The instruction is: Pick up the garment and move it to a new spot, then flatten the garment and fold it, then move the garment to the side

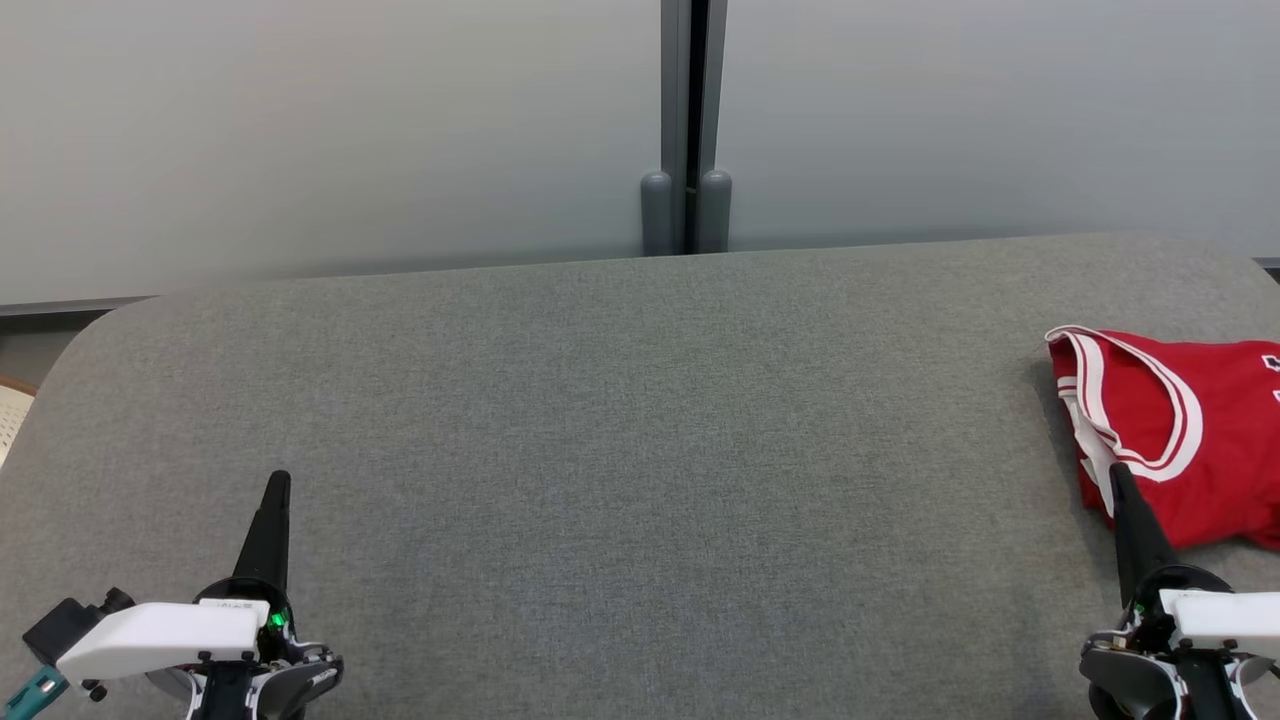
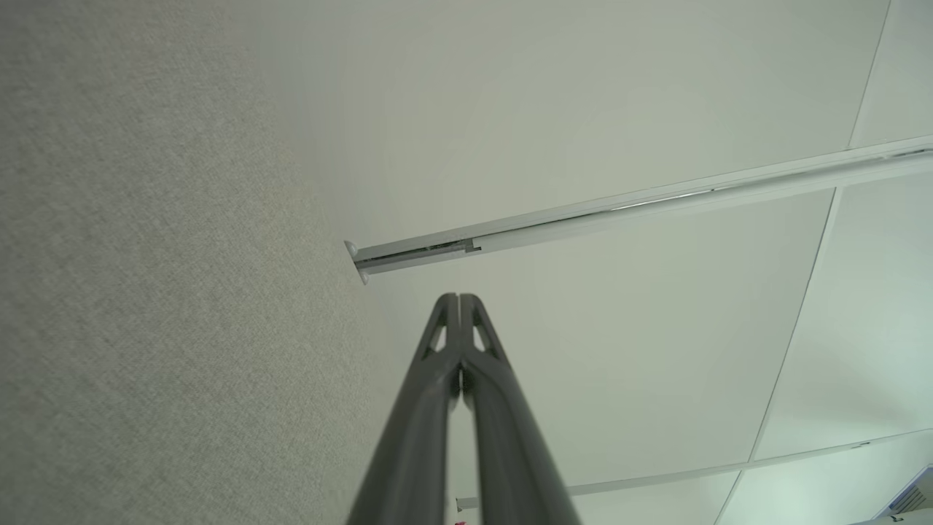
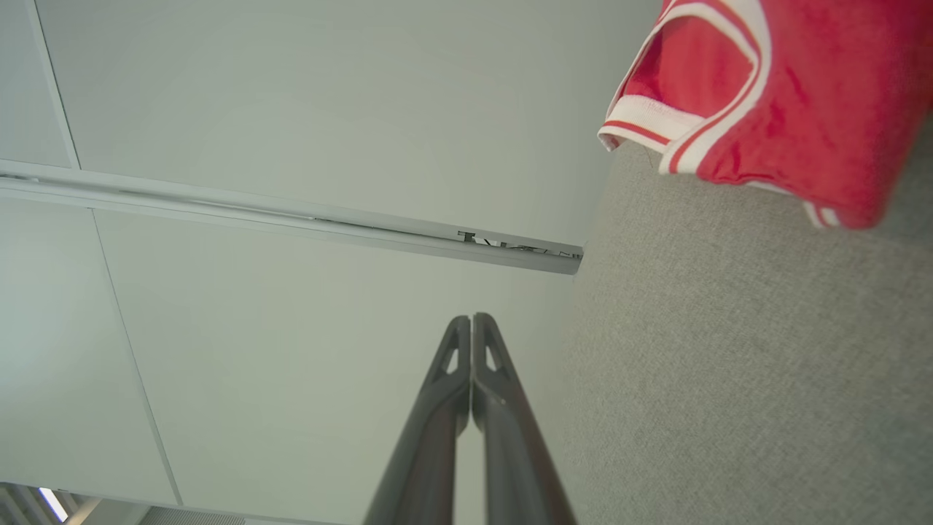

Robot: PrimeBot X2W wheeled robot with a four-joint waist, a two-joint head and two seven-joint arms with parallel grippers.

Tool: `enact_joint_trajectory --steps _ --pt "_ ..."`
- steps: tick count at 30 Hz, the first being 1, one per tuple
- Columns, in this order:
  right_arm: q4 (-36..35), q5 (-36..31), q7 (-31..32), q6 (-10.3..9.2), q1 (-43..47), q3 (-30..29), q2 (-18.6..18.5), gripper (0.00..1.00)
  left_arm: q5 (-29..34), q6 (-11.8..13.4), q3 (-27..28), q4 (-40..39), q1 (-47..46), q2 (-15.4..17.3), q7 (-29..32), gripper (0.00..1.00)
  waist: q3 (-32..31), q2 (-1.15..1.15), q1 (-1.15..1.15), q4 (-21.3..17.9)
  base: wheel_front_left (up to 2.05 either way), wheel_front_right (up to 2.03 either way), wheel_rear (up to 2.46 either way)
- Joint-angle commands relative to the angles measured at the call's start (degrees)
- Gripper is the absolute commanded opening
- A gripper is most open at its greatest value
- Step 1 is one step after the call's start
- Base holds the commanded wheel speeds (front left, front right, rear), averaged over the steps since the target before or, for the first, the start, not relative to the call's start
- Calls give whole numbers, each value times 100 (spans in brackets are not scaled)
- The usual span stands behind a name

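As both arms sit low in the head view, I start with what is closest to me. At the lower left, the left gripper (image 1: 278, 482) points up the frame with its two dark fingers pressed together and nothing between them. The left wrist view confirms the tips meet on empty air. At the lower right, the right gripper (image 1: 1116, 470) is just as closed and just as empty. Its tip overlaps the near edge of the garment (image 1: 1190, 430) in the head view. In the right wrist view the red cloth lies in the upper right corner, apart from the fingers, so I judge there is no contact.

The garment is a red jersey with white trim, bunched at the right edge of the frame and cut off by it. It rests on the grey padded surface (image 1: 600, 420). Beyond that, along the top of the frame, run pale wall panels (image 1: 330, 130) split by a dark post (image 1: 686, 120).

My worries from here:
- Going in with the fingers closed would only shove the cloth further right, out of my view.
- The pile is layered, so a pinch may catch just the trim or a single layer and lift it lopsided.
- I cannot see where the cloth ends, so part of it might hang off the surface and drag the rest away.
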Motion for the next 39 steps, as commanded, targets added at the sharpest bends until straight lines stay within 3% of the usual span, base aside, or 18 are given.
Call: enact_joint_trajectory --steps 1,22,39 --pt "11 121 22 1 -98 -18 -11 0 -94 -42 67 -10 -142 6 39 0 4 0 0 -4 0 0 0" --pt "229 950 54 0 -270 -64 7 0 -742 -241 341 79 -237 -159 229 0 71 0 0 -65 0 0 0" --pt "226 922 50 0 -264 -66 9 0 -702 -236 343 77 -220 -166 230 0 71 0 0 -65 0 0 0"
